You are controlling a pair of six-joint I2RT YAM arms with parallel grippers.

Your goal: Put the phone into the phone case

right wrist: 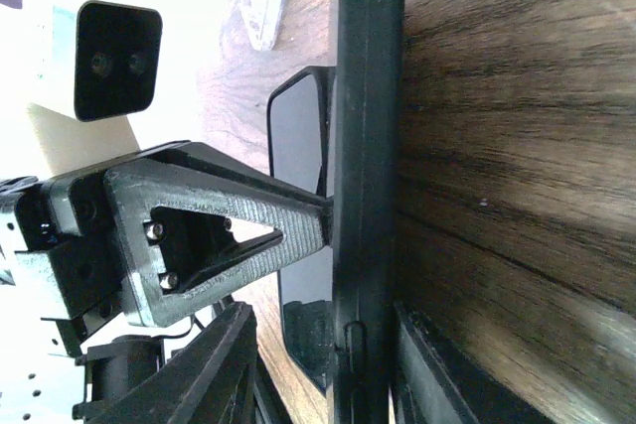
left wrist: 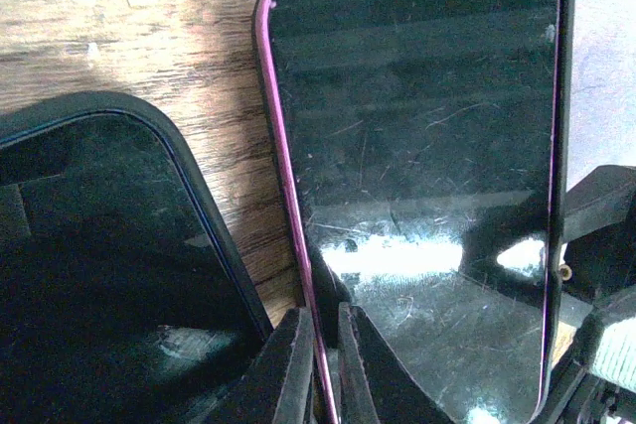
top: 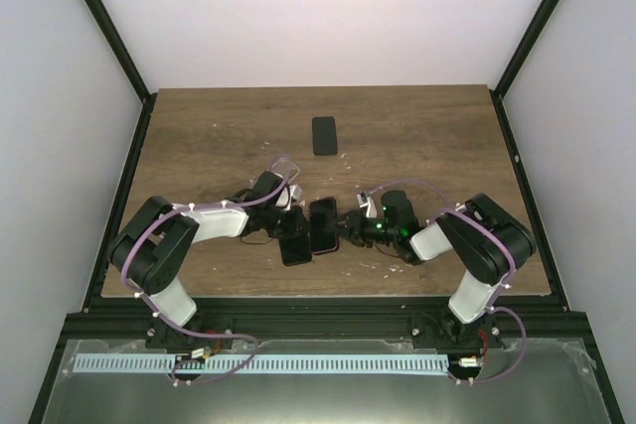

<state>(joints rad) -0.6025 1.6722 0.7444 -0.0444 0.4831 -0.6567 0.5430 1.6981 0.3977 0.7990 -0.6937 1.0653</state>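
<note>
A phone (top: 323, 225) with a purple rim lies mid-table, and it fills the left wrist view (left wrist: 417, 146), sitting partly inside a black case (left wrist: 564, 96). My left gripper (top: 296, 213) is shut on the phone's purple left edge (left wrist: 320, 369). My right gripper (top: 346, 230) is at the phone's right side. In the right wrist view its jaws (right wrist: 320, 315) stand open either side of the case's edge (right wrist: 363, 146). One finger is close against the case and the other is well clear. The left gripper's finger (right wrist: 219, 235) presses the case from the other side.
A second dark slab with a blue edge (top: 295, 248) lies just left of the phone, under my left gripper (left wrist: 89, 275). Another dark phone-shaped thing (top: 324, 135) lies farther back at the table's middle. Black frame posts border the table.
</note>
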